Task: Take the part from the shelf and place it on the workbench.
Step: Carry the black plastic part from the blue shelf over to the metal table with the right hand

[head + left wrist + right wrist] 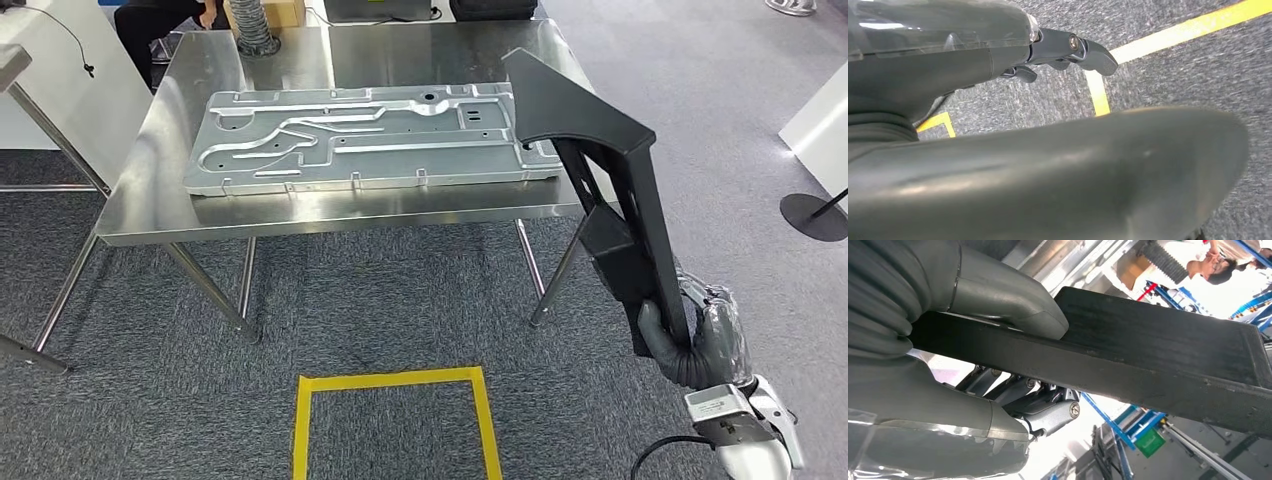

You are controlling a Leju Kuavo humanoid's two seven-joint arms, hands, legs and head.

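We stand before the steel workbench (330, 205), whose near edge runs straight across the head view with its legs splayed below. A large stamped metal plate (370, 140) covers part of the top; a bare strip of steel shows along the near edge and a wider bare area at the far side. Grey carpet lies open between us and the bench, marked by a square of yellow tape (395, 380). Our right hand (695, 340) grips the black part (600, 150) at its lower end, low and to the right of the bench. The part rises from the hand, tilted up and to the left, and its wide upper end overlaps the bench's right corner in the head view; we cannot tell whether it touches. In the right wrist view the thumb (1008, 302) presses one face of the part (1158, 355). Our left hand (1073, 50) hangs over the carpet, fingers partly curled and holding nothing.
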